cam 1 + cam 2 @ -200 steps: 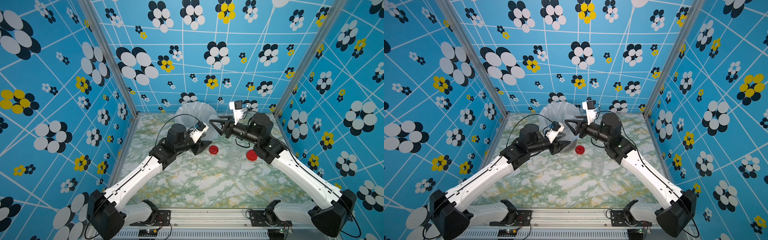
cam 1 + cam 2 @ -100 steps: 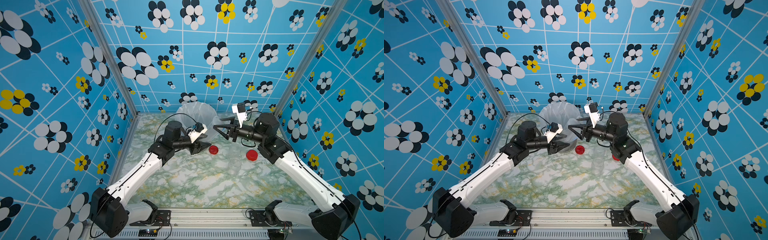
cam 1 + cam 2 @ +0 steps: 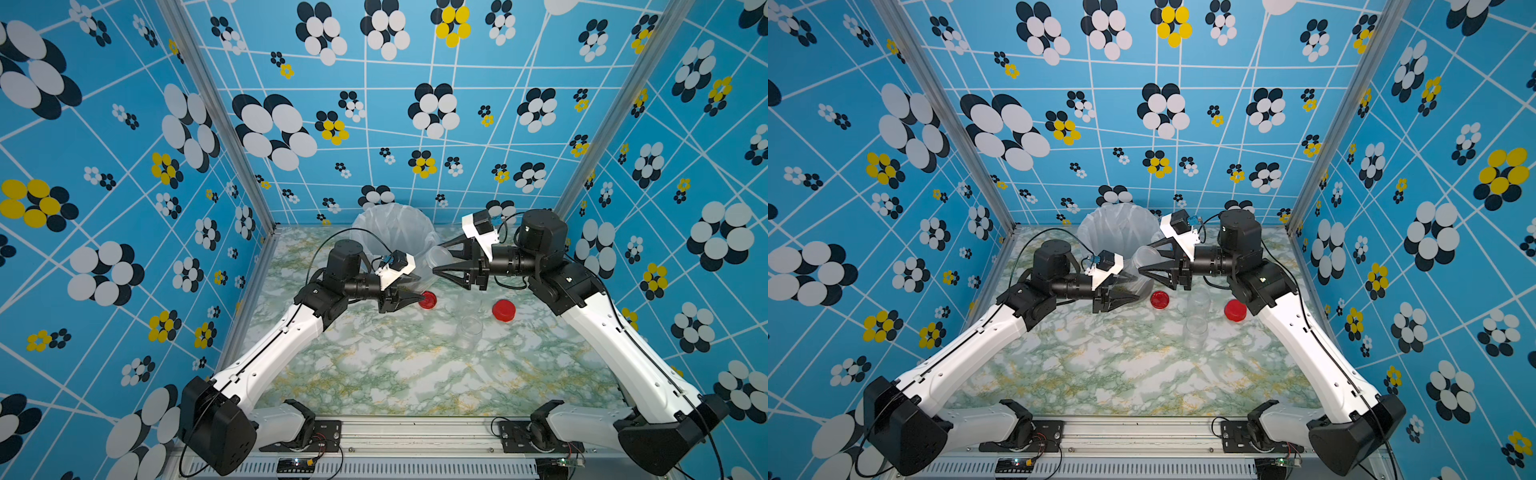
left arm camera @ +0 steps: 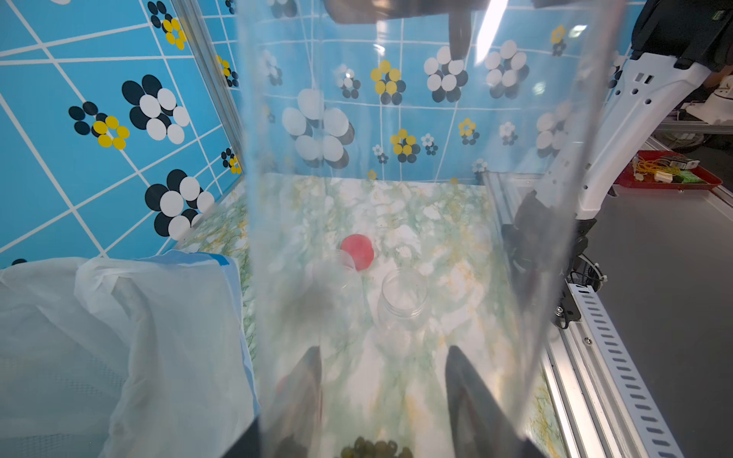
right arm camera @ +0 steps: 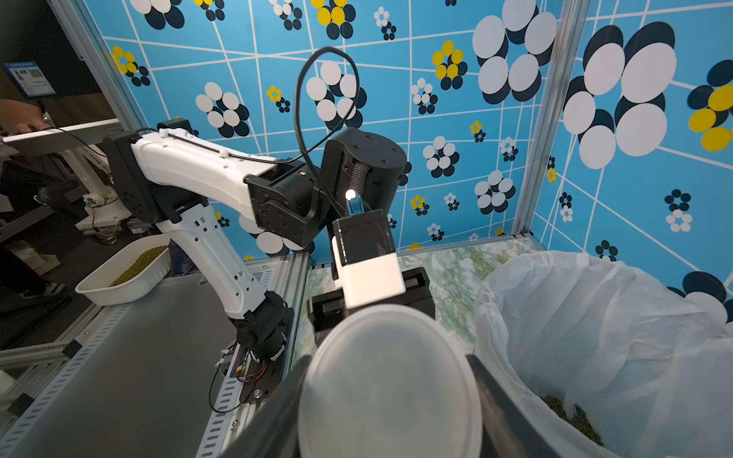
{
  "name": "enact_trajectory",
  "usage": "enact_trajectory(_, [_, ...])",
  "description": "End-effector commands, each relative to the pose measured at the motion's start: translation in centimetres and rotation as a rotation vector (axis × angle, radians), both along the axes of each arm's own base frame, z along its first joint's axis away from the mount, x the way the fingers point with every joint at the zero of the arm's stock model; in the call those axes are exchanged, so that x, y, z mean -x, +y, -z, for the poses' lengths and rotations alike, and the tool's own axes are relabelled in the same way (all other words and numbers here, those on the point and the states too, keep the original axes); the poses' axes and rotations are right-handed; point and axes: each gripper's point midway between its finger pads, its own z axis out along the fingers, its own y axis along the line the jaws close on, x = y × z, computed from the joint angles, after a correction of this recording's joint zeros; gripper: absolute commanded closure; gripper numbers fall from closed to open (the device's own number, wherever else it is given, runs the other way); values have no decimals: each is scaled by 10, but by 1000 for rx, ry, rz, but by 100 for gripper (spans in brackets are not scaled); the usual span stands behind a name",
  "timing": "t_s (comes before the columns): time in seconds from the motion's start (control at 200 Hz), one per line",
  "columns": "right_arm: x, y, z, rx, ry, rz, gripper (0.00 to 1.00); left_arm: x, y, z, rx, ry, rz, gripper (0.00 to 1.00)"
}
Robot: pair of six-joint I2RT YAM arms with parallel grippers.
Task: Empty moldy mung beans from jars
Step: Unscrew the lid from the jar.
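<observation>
In both top views my left gripper [image 3: 409,297] [image 3: 1129,297] is shut on the lower part of a clear jar [image 3: 434,257] [image 3: 1144,257], tilted beside the bucket. The left wrist view looks through the jar wall [image 4: 396,198] to the left gripper [image 4: 382,351], with a few mung beans [image 4: 375,450] lying inside. My right gripper [image 3: 438,258] [image 5: 388,359] is open around the jar's whitish end [image 5: 390,380], a finger at each edge. Two open clear jars [image 3: 469,332] [image 3: 463,301] stand on the table, looking empty. More mung beans [image 5: 571,420] lie in the bag.
The bucket lined with a white bag [image 3: 390,224] [image 3: 1117,224] stands at the back. Two red lids [image 3: 427,300] [image 3: 503,310] lie on the marble table near the jars. Outside the cell sit a white tray of beans [image 5: 127,269] and a red tray [image 4: 670,174].
My right gripper has drawn a little to the right and the left forearm has swung slightly. Both grippers stay at the jar beside the bucket.
</observation>
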Motion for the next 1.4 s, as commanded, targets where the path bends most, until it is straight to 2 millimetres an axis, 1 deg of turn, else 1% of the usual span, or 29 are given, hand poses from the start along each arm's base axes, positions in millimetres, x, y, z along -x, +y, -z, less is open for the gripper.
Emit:
enact_trajectory(0.0, [43,3,-12,-49,9,-189,32,-31,12,18,-66,124,-195,61])
enact_trajectory(0.085, [30,2,-19,-71,23,-93,23,-34,10,21,-87,116,-228,61])
enact_trajectory(0.14, [20,2,-21,-86,40,-9,15,-37,9,22,-90,115,-254,61])
enact_trajectory(0.16, [17,2,-23,-93,46,22,10,-38,9,21,-86,117,-264,61])
enact_trajectory(0.18, [14,1,-24,-105,49,56,8,-39,8,20,-77,116,-271,61])
enact_trajectory(0.275, [2,0,-24,-137,58,184,6,-41,2,17,-47,109,-304,61])
enact_trajectory(0.37, [-9,-2,-22,-160,79,298,6,-37,-5,15,-34,76,-326,61])
enact_trajectory(0.52, [-32,-18,-20,-214,128,490,6,-27,-16,6,-15,23,-339,61])
enact_trajectory(0.67, [-52,-36,-14,-241,181,651,9,-20,-23,0,-9,-34,-366,62])
enact_trajectory(0.824, [-58,-44,-11,-272,213,711,20,-22,-23,-2,-8,-54,-406,62])
enact_trajectory(0.979, [-58,-34,-8,-257,236,668,24,-28,-21,-6,-1,-68,-439,62])
enact_trajectory(1.094, [-59,-32,-5,-261,260,661,24,-26,-24,-14,24,-71,-425,62])
enact_trajectory(1.194, [-61,-30,-3,-260,268,661,25,-26,-27,-14,24,-72,-421,63])
enact_trajectory(1.304, [-62,-26,-1,-250,282,648,23,-25,-27,-17,29,-77,-416,63])
enact_trajectory(1.364, [-62,-26,-1,-249,280,650,28,-24,-28,-16,22,-74,-412,63])
enact_trajectory(1.394, [-62,-26,-1,-251,276,649,35,-24,-28,-15,16,-73,-410,63])
